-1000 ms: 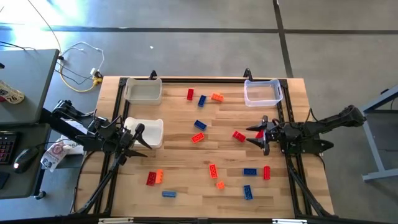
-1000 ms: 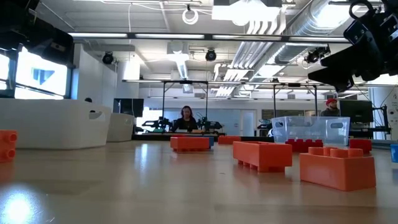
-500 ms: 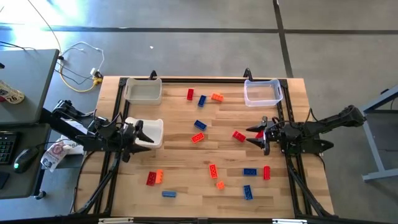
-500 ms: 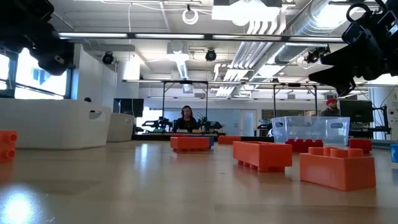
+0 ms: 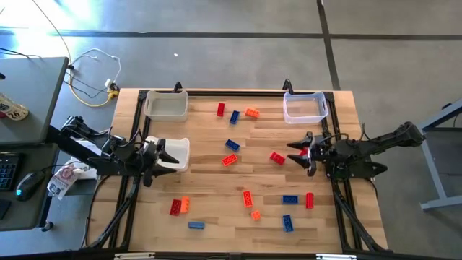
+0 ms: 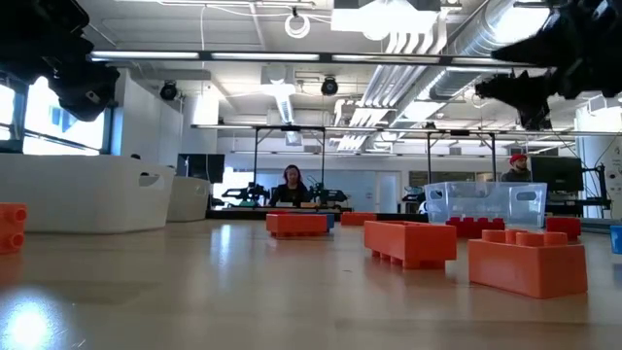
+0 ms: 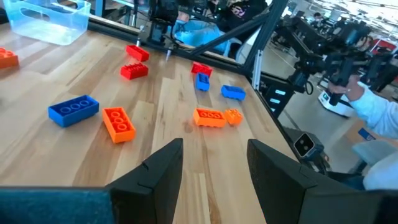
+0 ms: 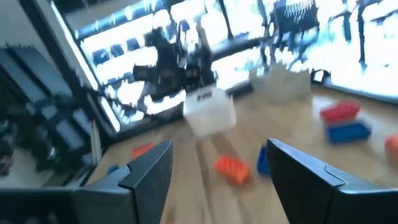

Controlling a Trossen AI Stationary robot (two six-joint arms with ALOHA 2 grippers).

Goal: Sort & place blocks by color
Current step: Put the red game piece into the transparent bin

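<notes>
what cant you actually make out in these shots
- Inside of the white bin, high view: the left gripper hangs over its edge and covers part of it; in the low view its wall hides the contents.
- Right wrist view: blurred by motion, so the blocks' studs and edges are lost.
- Red block by the right gripper, high view: mostly covered by the fingers.
- Person's hand, left wrist view: small, half cut off.

Fifteen blocks (image 5: 249, 198), three bins (image 5: 304, 107)

You have a wooden table (image 5: 209, 180) carrying a white bin (image 5: 167, 106) at its far left corner, a clear bin (image 5: 304, 107) at the far right corner, and another white bin (image 5: 177, 153) by the left edge.
</notes>
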